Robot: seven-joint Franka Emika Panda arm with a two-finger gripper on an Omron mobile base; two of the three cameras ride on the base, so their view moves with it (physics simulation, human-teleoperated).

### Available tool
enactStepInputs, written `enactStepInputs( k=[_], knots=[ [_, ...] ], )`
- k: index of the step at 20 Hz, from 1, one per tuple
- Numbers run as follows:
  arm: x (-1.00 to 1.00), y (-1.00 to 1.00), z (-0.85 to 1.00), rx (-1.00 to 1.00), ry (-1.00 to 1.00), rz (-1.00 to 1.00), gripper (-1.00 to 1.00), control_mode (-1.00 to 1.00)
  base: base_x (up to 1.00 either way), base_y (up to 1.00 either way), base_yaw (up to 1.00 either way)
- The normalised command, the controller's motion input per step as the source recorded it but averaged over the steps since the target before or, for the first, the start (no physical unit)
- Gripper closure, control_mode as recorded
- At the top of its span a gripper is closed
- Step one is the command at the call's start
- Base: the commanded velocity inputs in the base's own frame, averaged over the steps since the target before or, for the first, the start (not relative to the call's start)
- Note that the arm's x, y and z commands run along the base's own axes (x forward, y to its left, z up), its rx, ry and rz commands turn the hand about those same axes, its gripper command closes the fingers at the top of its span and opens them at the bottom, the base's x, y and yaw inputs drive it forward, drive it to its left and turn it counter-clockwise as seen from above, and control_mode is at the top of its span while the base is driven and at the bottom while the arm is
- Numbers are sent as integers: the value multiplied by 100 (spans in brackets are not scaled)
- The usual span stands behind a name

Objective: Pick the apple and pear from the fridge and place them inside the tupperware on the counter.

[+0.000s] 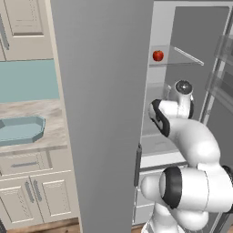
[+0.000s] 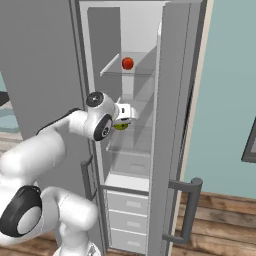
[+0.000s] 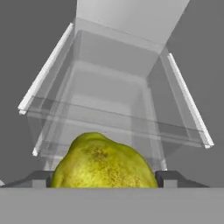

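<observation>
The yellow-green pear (image 3: 103,164) sits between my two fingertips (image 3: 40,179), touching both, so my gripper (image 3: 104,180) is shut on it. From the right base view the gripper (image 2: 125,119) reaches into the open fridge (image 2: 170,100) and holds the pear (image 2: 121,126) a little above a glass shelf. On the shelf above rests the red apple (image 2: 127,63), which the left base view shows as the apple (image 1: 158,55) past the fridge (image 1: 100,113) door. The light blue tupperware (image 1: 20,129) lies on the beige counter (image 1: 52,113) at the left.
A wide grey fridge door (image 1: 102,136) stands between the fridge interior and the counter. A second door with a handle (image 2: 187,210) stands open on the right. White drawers (image 2: 127,215) fill the fridge bottom. Cream cabinets (image 1: 36,195) lie under the counter.
</observation>
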Motion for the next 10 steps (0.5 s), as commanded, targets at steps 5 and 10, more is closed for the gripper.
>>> enactStepInputs(
  k=[5, 10],
  knots=[
    [-42, 15, 82, 0, 51, 0, 100, -100, 0, 0, 0],
    [-86, 36, 7, 0, 7, 0, 100, -100, 0, 0, 0]
  ],
)
